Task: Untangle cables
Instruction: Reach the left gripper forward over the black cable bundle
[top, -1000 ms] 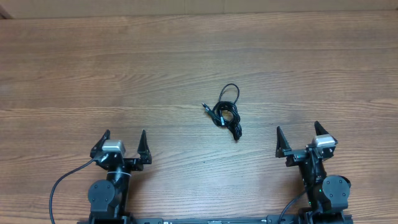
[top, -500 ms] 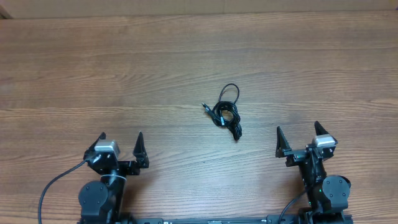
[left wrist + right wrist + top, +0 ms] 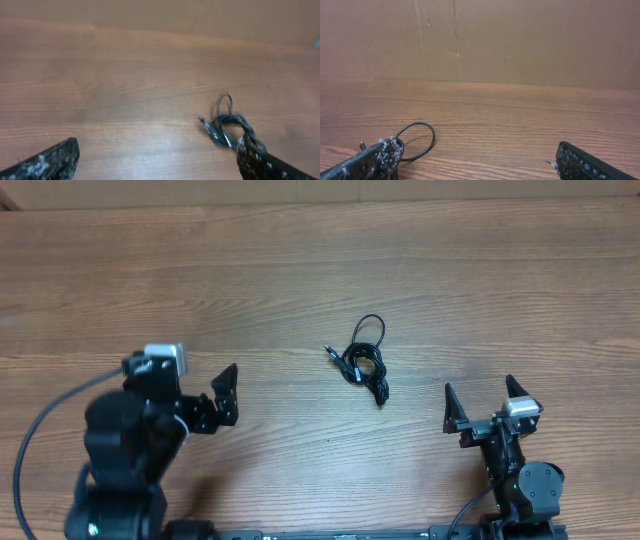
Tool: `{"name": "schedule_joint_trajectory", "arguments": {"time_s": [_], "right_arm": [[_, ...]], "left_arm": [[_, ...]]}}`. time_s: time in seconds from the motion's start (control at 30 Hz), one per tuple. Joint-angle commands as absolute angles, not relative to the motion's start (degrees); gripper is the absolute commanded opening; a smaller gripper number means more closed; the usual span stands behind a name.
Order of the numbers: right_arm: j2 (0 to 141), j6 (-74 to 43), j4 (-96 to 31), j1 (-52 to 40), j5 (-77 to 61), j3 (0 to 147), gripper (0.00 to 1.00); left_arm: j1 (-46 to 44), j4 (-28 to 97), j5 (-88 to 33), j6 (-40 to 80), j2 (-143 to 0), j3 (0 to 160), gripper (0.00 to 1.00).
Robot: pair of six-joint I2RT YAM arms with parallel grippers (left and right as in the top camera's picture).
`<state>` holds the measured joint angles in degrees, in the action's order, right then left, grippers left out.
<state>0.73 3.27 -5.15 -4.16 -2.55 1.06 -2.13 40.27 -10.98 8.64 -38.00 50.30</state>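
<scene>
The cables (image 3: 365,360) lie as a small knotted black bundle on the wooden table, one thin loop sticking out toward the far side and a plug end toward the left. My left gripper (image 3: 228,393) is open and empty, left of the bundle and pointing past it toward the table's far side. In the left wrist view the cables (image 3: 227,125) lie ahead on the right, just beyond the right fingertip of my open left gripper (image 3: 157,165). My right gripper (image 3: 478,395) stands open and empty at the near right. Its wrist view shows the cables' loop (image 3: 417,142) beside the left finger of the right gripper (image 3: 477,160).
A cardboard wall (image 3: 470,40) stands along the table's far edge. The left arm's thick black wire (image 3: 35,445) curves over the near left of the table (image 3: 300,280). The arm bases sit at the near edge.
The left arm has lifted from its rest pose and swung its gripper forward and right. The right arm and the cables have not moved.
</scene>
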Motion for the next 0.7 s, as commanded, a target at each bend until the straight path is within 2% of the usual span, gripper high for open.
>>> {"name": "schedule_joint_trajectory", "arguments": {"time_s": [0.0, 0.2, 0.33, 0.43, 0.67], "right_arm": [[0.2, 3.5, -4.7, -4.0, -2.0, 0.5, 1.0], [0.2, 3.5, -4.7, -4.0, -2.0, 0.5, 1.0], [0.2, 3.5, -4.7, -4.0, -2.0, 0.5, 1.0], [0.2, 3.5, -4.7, -4.0, -2.0, 0.5, 1.0], [0.2, 3.5, -4.7, -4.0, -2.0, 0.5, 1.0]], "left_arm": [[-2.0, 47.2, -18.4, 6.9, -47.7, 60.4, 1.0], [-7.5, 56.4, -20.1, 5.7, -59.3, 71.9, 1.0], [-16.6, 61.1, -15.6, 5.8, -67.5, 78.8, 1.0], [-22.3, 61.6, -12.0, 5.8, -72.8, 81.6, 1.0], [-29.7, 60.2, -6.4, 10.0, -84.4, 82.2, 1.0]]}}
